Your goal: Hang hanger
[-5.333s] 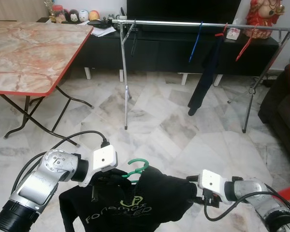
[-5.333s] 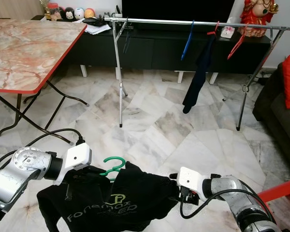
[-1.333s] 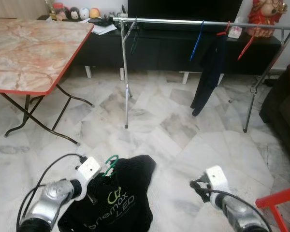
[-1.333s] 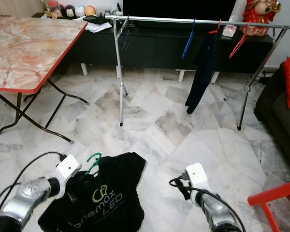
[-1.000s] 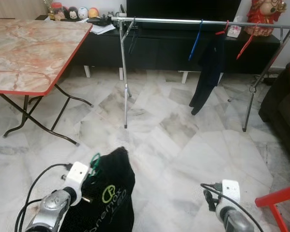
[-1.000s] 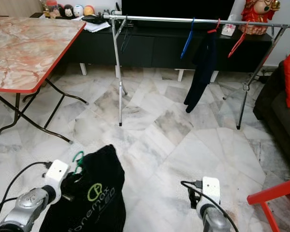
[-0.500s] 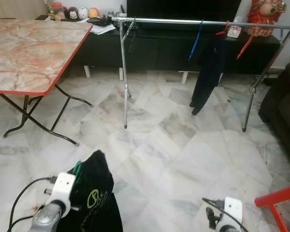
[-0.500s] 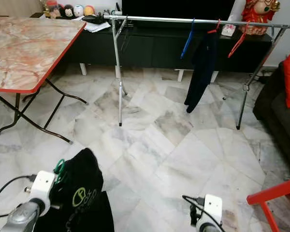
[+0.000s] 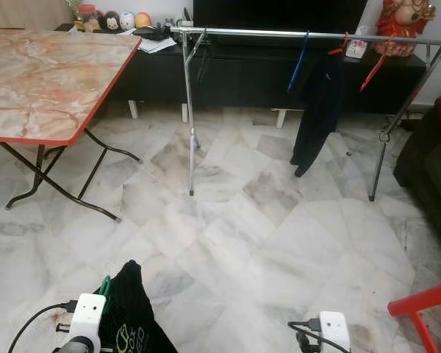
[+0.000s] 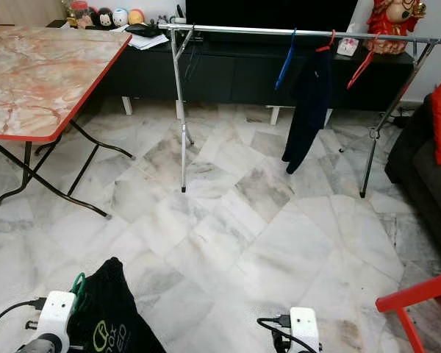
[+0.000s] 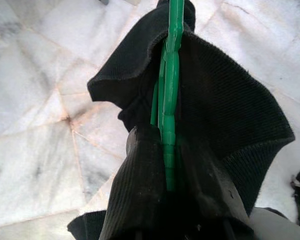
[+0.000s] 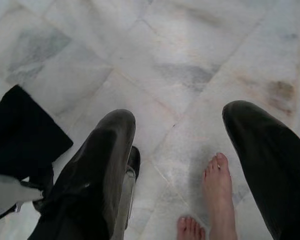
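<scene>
Left gripper (image 11: 165,200), low at your left, pinches the green hanger (image 11: 169,95) carrying a black T-shirt (image 11: 225,110). Right gripper (image 12: 177,150), idle, hangs with fingers spread above the marble floor (image 9: 264,243); a person's bare foot (image 12: 217,195) stands beneath. Well ahead stands the clothes rail (image 9: 279,34). Step in hand, as you may judge: carrying. Next, walk forward, then lift the hook over the rail.
</scene>
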